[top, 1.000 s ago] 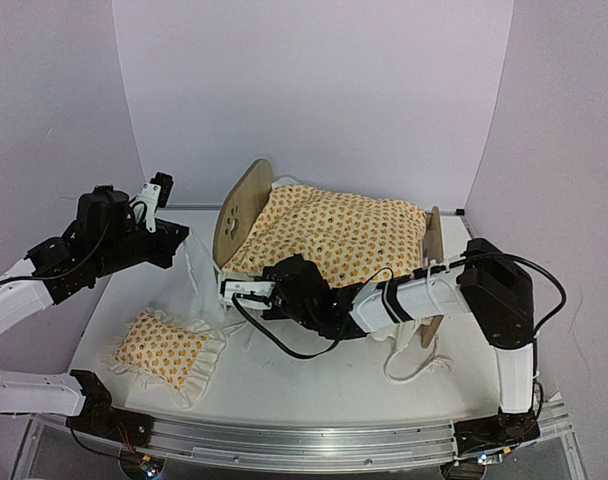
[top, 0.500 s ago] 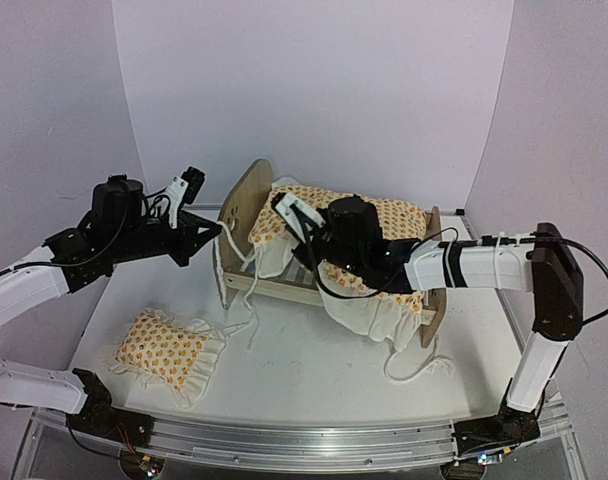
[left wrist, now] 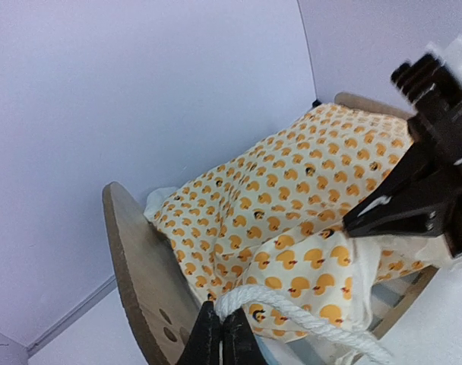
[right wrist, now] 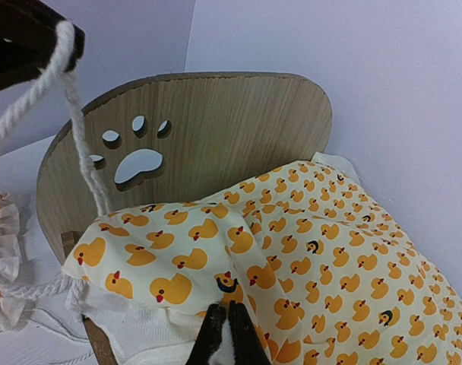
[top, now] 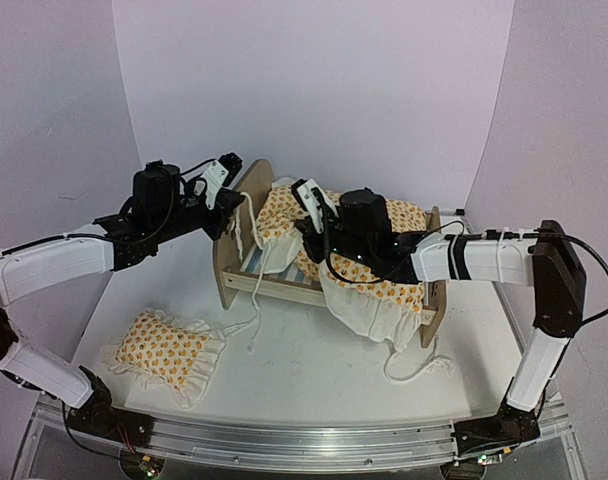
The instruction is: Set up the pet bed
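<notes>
The pet bed stands mid-table with its rounded headboard (top: 236, 218) (right wrist: 216, 129) to the left and its footboard (top: 434, 268) to the right. A bit of striped mattress (top: 281, 266) shows under the lifted cover. The duck-print blanket (top: 369, 262) (left wrist: 292, 190) (right wrist: 330, 251) lies over the bed, its near side hanging down. My left gripper (top: 234, 185) (left wrist: 219, 334) is above the headboard, shut on a white cord (left wrist: 292, 315) (right wrist: 73, 129). Over the head end, my right gripper (top: 302, 215) (right wrist: 227, 331) is shut on the blanket's edge, holding it up.
A small ruffled duck-print pillow (top: 169, 350) lies at the front left of the white table (top: 304, 390). Loose cord (top: 416, 366) trails on the table below the footboard, and more cord (top: 250, 322) hangs by the headboard. Walls close in behind and at both sides.
My right gripper has carried the blanket's edge from the bed's near side up over the bed. The left arm has swung right and upward to the headboard with the cord.
</notes>
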`<state>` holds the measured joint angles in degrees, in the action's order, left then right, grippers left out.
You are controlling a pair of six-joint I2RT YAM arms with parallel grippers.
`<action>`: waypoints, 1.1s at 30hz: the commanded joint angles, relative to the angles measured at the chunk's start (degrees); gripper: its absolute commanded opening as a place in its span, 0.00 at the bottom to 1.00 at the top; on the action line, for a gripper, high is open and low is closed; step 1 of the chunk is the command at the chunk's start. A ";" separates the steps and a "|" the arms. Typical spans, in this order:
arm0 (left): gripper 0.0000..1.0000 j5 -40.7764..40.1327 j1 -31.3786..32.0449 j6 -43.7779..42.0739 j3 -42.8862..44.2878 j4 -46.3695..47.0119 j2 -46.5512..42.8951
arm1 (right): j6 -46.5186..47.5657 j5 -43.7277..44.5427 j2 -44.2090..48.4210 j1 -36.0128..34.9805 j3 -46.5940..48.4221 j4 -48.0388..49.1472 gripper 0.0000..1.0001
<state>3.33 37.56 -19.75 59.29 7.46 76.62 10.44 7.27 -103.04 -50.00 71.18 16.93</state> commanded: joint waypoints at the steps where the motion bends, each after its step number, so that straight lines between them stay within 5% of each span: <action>1: 0.00 -5.25 0.02 -7.04 2.67 5.65 2.65 | -1.56 -1.57 3.72 0.34 0.13 1.62 0.00; 6: 0.00 -0.14 -0.03 -8.05 0.83 8.38 4.55 | -1.56 -2.78 3.81 0.49 0.19 1.62 0.00; 19: 0.00 -6.88 0.38 -6.76 -9.23 7.93 1.66 | -2.17 -5.33 4.49 0.70 -0.53 1.62 0.00; 31: 0.20 -10.20 0.67 6.40 -7.76 2.80 1.68 | -5.15 -6.35 3.13 0.69 0.63 1.54 0.00; 33: 0.08 -9.13 0.67 7.76 -6.30 0.86 1.77 | -6.47 -3.98 3.31 0.74 0.88 1.53 0.00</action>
<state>-5.72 38.63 -17.56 49.45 11.68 80.20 7.05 1.06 -102.30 -49.52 70.46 16.88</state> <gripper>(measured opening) 0.178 0.022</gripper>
